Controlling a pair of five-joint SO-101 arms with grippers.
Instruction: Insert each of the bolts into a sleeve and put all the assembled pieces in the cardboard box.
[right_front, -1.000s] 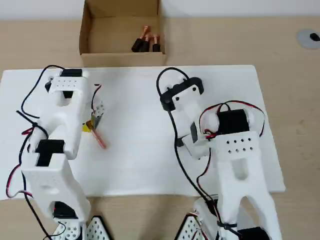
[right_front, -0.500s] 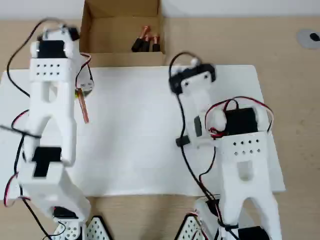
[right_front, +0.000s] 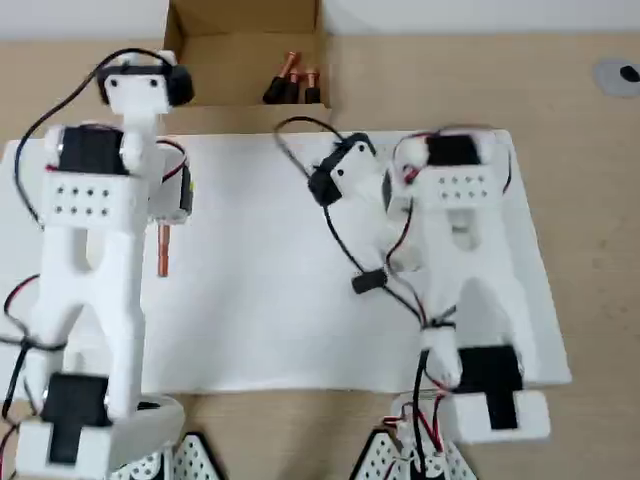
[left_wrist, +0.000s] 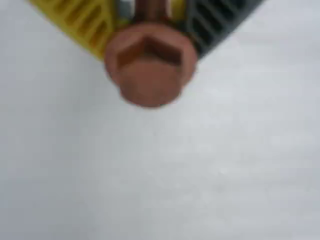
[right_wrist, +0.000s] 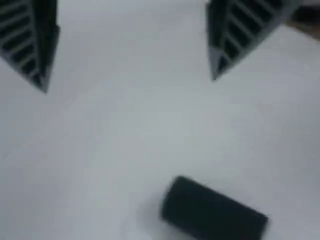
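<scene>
A copper bolt (right_front: 163, 250) hangs over the left part of the white mat (right_front: 280, 330), with my left gripper (right_front: 166, 212) shut on its shank. In the left wrist view the bolt's hexagonal head (left_wrist: 150, 65) faces the camera, and the left gripper (left_wrist: 150, 25) has a yellow finger (left_wrist: 80, 20) and a black finger (left_wrist: 220, 20). My right gripper (right_wrist: 130, 65) stands open above the mat. A black sleeve (right_wrist: 212, 210) lies on its side a little apart from it. The cardboard box (right_front: 180, 90) at the far edge holds assembled pieces (right_front: 290, 85).
The right arm (right_front: 455, 200) leans over the mat's right half with its cable looping to the left. A small black piece (right_front: 368, 281) sits by that cable; I cannot tell what it is. A grey disc (right_front: 615, 75) lies far right on the wooden table.
The left arm lifted the bolt and swung it left; it now hangs straighter. The right arm stretched forward over the mat and its wrist turned left.
</scene>
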